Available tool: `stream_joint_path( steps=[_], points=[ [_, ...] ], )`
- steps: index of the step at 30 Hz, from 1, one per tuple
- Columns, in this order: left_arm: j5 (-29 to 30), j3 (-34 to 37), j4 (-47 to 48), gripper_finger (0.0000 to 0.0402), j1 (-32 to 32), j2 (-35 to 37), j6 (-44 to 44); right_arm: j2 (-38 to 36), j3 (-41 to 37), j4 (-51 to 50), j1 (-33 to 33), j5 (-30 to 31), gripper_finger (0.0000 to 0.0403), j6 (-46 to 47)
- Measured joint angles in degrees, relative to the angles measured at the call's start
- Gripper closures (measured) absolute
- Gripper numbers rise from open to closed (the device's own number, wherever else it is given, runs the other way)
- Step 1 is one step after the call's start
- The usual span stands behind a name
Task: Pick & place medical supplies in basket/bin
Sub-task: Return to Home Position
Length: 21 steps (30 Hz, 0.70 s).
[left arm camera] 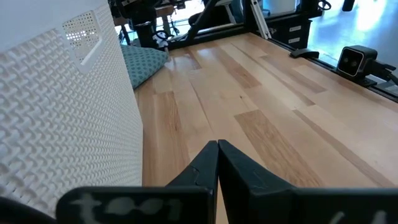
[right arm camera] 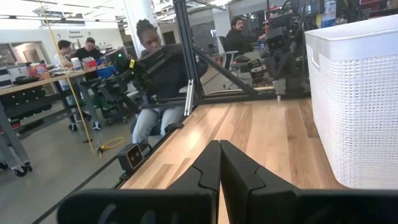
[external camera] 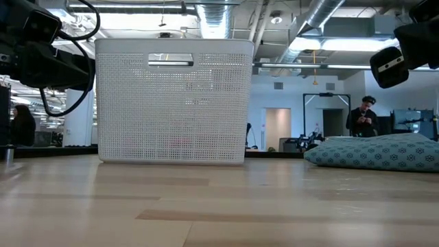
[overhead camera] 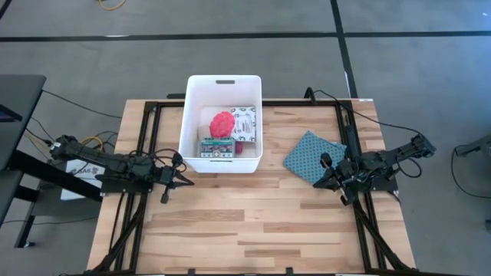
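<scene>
From above, my wooden table [overhead camera: 253,222] on the lab floor: the white bin [overhead camera: 184,130] stands at 11 o'clock from the table's middle and holds all the supplies. The pink spiky disc [overhead camera: 222,124] lies at its centre. The white black-patterned pouch [overhead camera: 245,119] is at 2 o'clock from the disc, the teal-green printed packet [overhead camera: 217,147] at 6 and the magenta flat piece [overhead camera: 239,147] at 5. The packet's print is too small for me to read. My left gripper [overhead camera: 184,182] hangs at 9 o'clock, empty, just off the bin's near corner. My right gripper [overhead camera: 321,181] sits at 3 o'clock beside the teal dotted cloth [overhead camera: 311,153]; whether it touches the cloth, I cannot tell.

At table level, the bin's perforated wall shows at 10 o'clock with its handle slot [external camera: 170,60] near the rim, and the cloth is at 3 o'clock. A person [external camera: 363,115] stands far behind (a wall sign in the room reads "General …").

Past my left wrist, both fingers meet tip to tip, clenched on nothing, above bare wood beside the bin wall.

Past my right wrist, the fingers are likewise pressed together and empty, with the bin off to one side.
</scene>
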<state>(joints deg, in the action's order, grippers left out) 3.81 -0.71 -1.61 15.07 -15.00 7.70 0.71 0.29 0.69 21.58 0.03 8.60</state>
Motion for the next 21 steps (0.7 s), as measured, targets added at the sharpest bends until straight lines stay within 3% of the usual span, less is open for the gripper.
stream_joint_path(
  steps=[21],
  points=[
    [0.0,0.0,0.0,0.0401,0.0,0.0,0.4,0.0,0.0,0.0,0.0,0.0,0.0403,0.0]
  ],
)
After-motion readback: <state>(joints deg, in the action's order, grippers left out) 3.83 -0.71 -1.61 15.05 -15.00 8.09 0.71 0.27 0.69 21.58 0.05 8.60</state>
